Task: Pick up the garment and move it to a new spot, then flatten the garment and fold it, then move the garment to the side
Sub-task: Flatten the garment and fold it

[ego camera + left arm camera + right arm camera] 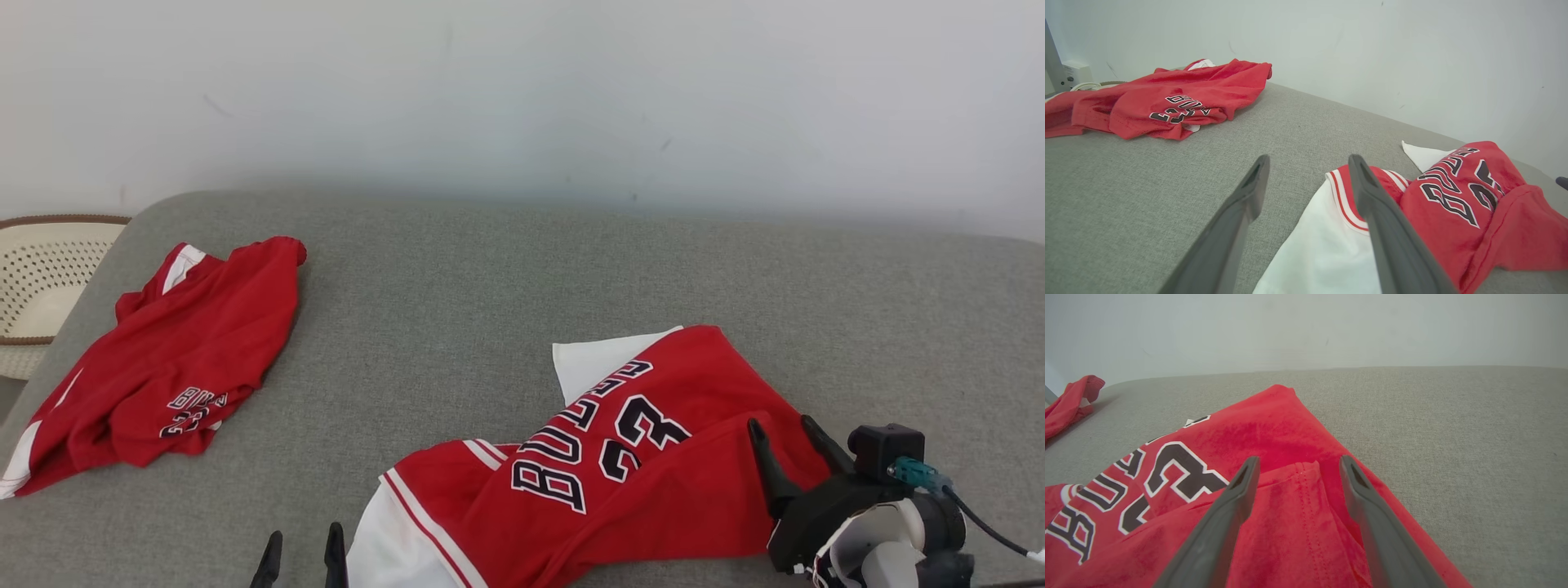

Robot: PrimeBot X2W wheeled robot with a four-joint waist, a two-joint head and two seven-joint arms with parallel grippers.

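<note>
A red and white jersey garment [620,465] with black lettering lies crumpled on the grey padded table [457,310] at the front middle. My left gripper [300,545] stands open at the garment's white left end [1327,249], holding nothing. Its two fingers [1237,212] straddle the white edge in the left wrist view. My right gripper [788,433] is open just above the garment's red right end [1294,506], with a stitched hem between its fingers [1233,510] and nothing gripped.
A second red jersey [171,359] lies bunched at the table's left; it is also in the left wrist view [1163,98]. A cream perforated basket [41,278] stands beyond the left edge. A pale wall runs behind.
</note>
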